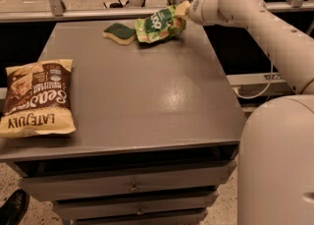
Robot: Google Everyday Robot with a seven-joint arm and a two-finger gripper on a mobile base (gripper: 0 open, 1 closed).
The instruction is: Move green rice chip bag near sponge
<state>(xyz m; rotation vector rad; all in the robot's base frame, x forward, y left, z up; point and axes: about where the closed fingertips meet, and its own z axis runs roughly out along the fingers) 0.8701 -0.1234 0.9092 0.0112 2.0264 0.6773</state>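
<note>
- grey table [147, 91]
- sponge [119, 33] is laid near far edge
- green rice chip bag [158, 24] is being released just beside sponge by gripper [184, 10]
- Late July bag [38, 98] is laid at left edge

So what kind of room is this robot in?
Probably a lab or workshop: a grey cabinet with drawers, metal rails behind, a loose cable. The gripper is releasing the green rice chip bag at the far edge, beside the sponge.

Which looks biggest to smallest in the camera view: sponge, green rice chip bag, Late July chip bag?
1. Late July chip bag, though nearest the camera.
2. green rice chip bag, being released by the end effector at the table far edge.
3. sponge.
</note>
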